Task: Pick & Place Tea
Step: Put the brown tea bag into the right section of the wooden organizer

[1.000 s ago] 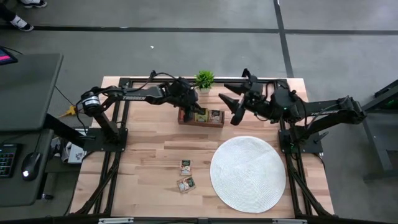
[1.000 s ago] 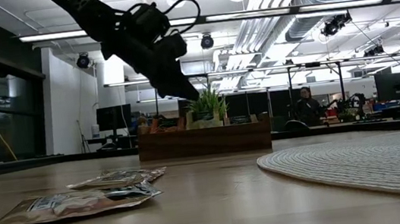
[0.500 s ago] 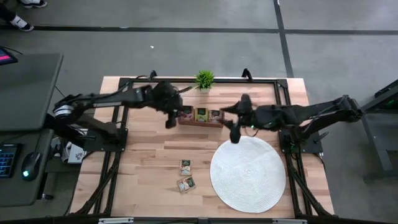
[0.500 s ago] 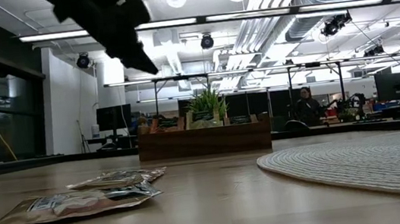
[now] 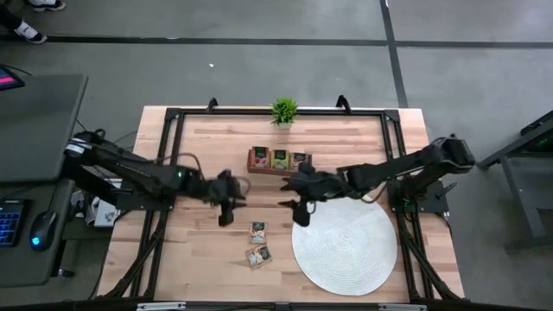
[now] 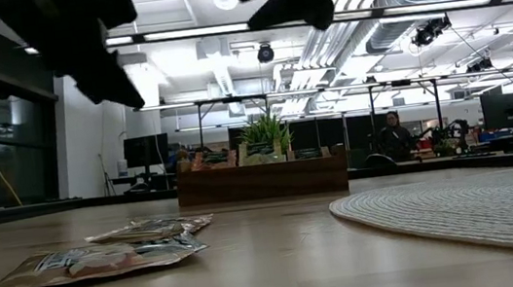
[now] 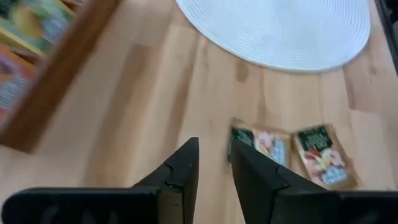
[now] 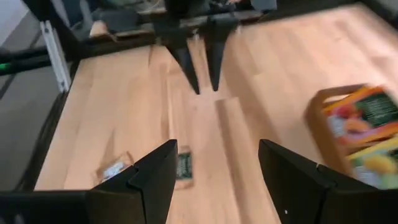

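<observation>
Nearest the front edge of the table (image 5: 199,259) lie two tea packets (image 5: 257,244), flat on the wood, one just behind the other, a little left of the round white mat (image 5: 345,241), which fills the front right part of the table. In the low view the same two packets lie flat, apart from both arms.

Above the middle of the table the two arms reach in toward each other. The left gripper (image 5: 226,210) hangs above the wood just behind and to the left of the packets; its fingers (image 7: 184,168) stand a narrow gap apart with nothing between them. The right gripper (image 5: 296,210) hovers at the mat's back left rim, fingers (image 8: 163,163) spread wide and empty.

Farther back, a wooden box (image 5: 279,161) holds more tea packets standing in a row, pink-red, yellow and green. Behind it, at the back edge, stands a small green potted plant (image 5: 283,111).
</observation>
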Available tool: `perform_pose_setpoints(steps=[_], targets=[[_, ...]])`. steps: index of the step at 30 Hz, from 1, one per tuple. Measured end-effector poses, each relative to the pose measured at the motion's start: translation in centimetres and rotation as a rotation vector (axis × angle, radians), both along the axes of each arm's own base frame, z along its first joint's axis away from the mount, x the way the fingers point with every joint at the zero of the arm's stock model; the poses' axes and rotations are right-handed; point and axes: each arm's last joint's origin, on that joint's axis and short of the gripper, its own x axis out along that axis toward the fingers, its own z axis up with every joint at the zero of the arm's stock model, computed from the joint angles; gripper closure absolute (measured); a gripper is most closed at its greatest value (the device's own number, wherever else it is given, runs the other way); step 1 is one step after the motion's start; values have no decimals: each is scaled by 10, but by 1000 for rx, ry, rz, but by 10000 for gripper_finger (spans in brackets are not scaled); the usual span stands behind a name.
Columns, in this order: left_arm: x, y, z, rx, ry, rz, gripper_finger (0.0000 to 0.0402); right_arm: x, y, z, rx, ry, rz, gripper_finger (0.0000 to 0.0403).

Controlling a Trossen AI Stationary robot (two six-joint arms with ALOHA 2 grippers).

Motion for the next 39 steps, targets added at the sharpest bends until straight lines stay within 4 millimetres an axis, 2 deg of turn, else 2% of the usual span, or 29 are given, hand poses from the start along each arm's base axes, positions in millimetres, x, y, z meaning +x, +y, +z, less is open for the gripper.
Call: perform_pose_setpoints(steps=[7, 15, 23, 39], targets=[[-2, -57, -26, -44, 36, 16, 309, 16, 4, -27, 52, 54, 14, 183], [15, -96, -66, -143, -5, 48, 309, 28, 6, -54, 46, 105, 17, 183], [33, -108, -91, -166, 12, 69, 309, 36, 8, -76, 85, 145, 16, 183], [39, -113, -122, -155, 98, 99, 310, 36, 7, -79, 149, 146, -34, 183]])
